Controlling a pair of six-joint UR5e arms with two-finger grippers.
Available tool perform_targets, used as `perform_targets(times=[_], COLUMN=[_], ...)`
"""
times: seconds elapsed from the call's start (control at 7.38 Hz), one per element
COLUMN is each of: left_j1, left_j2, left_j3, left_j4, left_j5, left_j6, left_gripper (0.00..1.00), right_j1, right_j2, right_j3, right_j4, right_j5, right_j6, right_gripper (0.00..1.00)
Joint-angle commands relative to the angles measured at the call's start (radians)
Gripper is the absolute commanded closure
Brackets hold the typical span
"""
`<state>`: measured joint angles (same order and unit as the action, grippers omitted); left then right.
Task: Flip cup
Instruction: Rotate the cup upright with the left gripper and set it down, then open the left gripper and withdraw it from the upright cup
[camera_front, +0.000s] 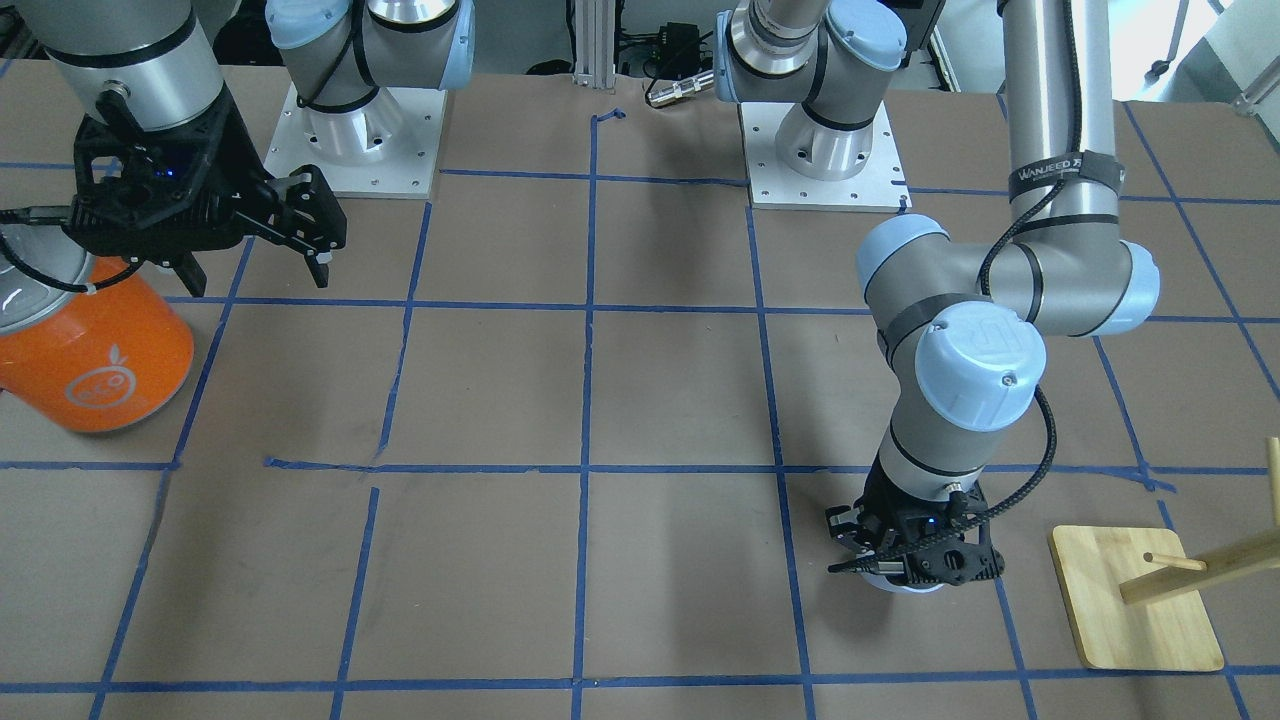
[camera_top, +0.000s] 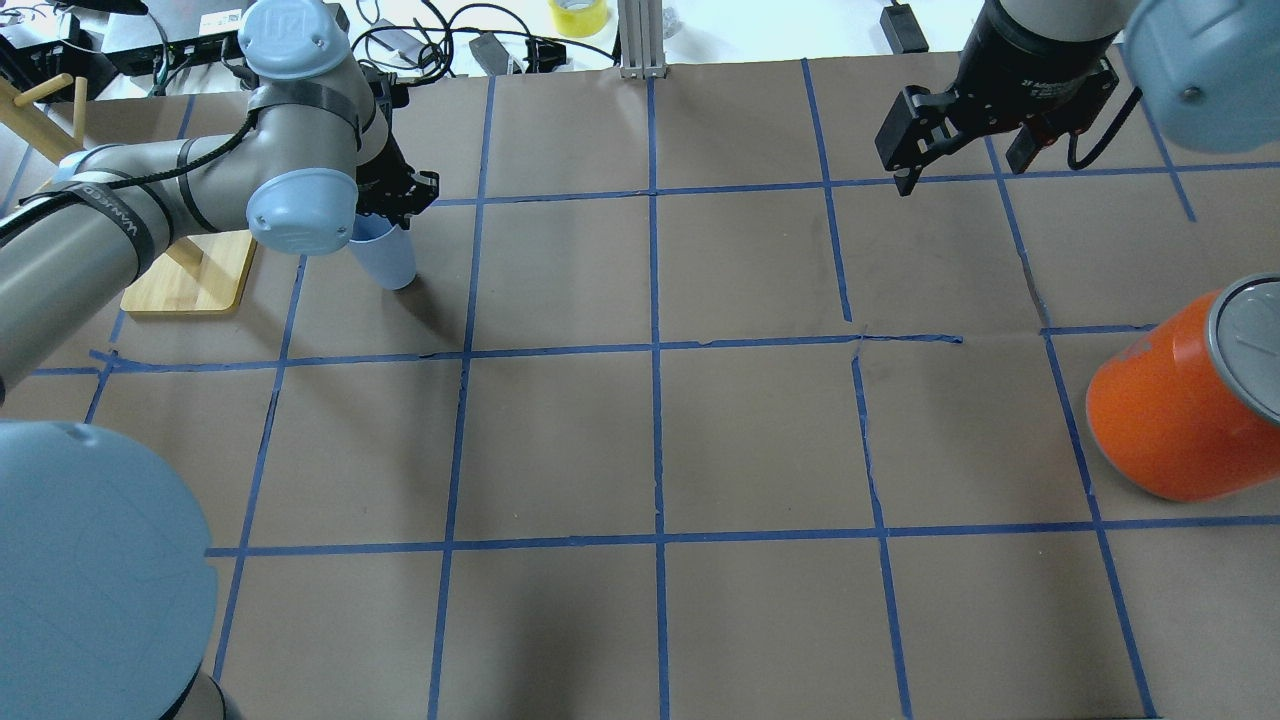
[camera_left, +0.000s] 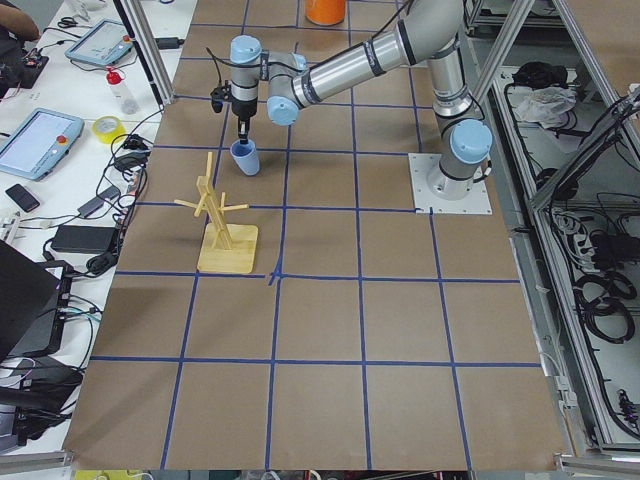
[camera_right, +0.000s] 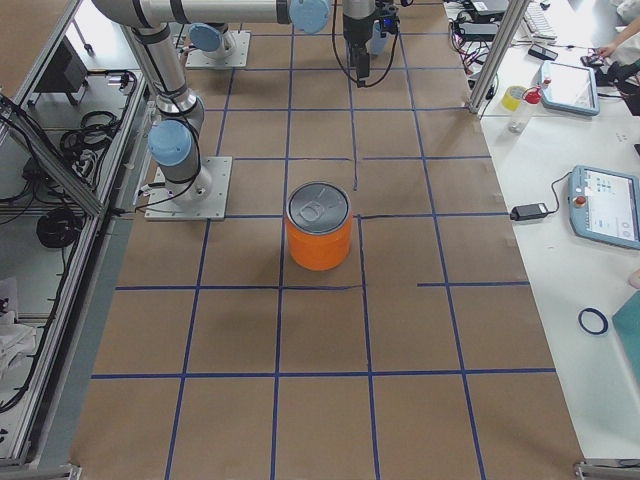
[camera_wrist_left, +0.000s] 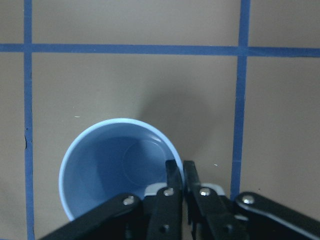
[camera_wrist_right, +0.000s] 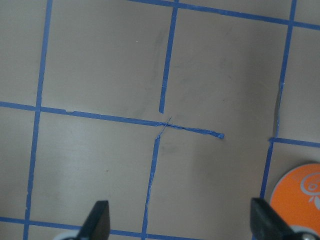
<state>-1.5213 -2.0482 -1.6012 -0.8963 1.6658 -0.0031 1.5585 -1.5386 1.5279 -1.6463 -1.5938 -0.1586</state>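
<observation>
The pale blue cup (camera_top: 385, 260) stands upright, mouth up, at the far left of the table, next to the wooden stand. It also shows in the left wrist view (camera_wrist_left: 112, 165) and the exterior left view (camera_left: 245, 158). My left gripper (camera_wrist_left: 179, 172) is shut on the cup's rim, one finger inside and one outside the wall. In the front-facing view the left gripper (camera_front: 905, 560) hides most of the cup. My right gripper (camera_top: 965, 160) is open and empty, high above the far right of the table; its fingertips (camera_wrist_right: 99, 220) show wide apart.
A large orange canister (camera_top: 1185, 410) with a silver lid stands at the right edge, below the right gripper. A wooden stand (camera_top: 190, 270) with pegs sits just left of the cup. Blue tape lines grid the brown table.
</observation>
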Motion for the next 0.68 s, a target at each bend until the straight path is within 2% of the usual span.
perform_targets(times=[0.0,0.41,0.54], left_j1=[0.001,-0.011,-0.014], left_j2=[-0.001,0.090,0.146], left_j3=[-0.003,0.012,0.032], left_j4=[0.000,-0.097,-0.206], left_j5=[0.000,-0.023,-0.031], left_j6=[-0.015,-0.029,-0.028], left_gripper=[0.01,0.00,0.00], right_j1=[0.000,0.000,0.000], right_j2=[0.000,0.000,0.000], right_j3=[0.000,0.000,0.000], right_j4=[-0.001,-0.004,-0.004], right_j5=[0.000,-0.002,-0.002], right_j6=[-0.001,-0.001,-0.001], right_gripper=[0.00,0.00,0.00])
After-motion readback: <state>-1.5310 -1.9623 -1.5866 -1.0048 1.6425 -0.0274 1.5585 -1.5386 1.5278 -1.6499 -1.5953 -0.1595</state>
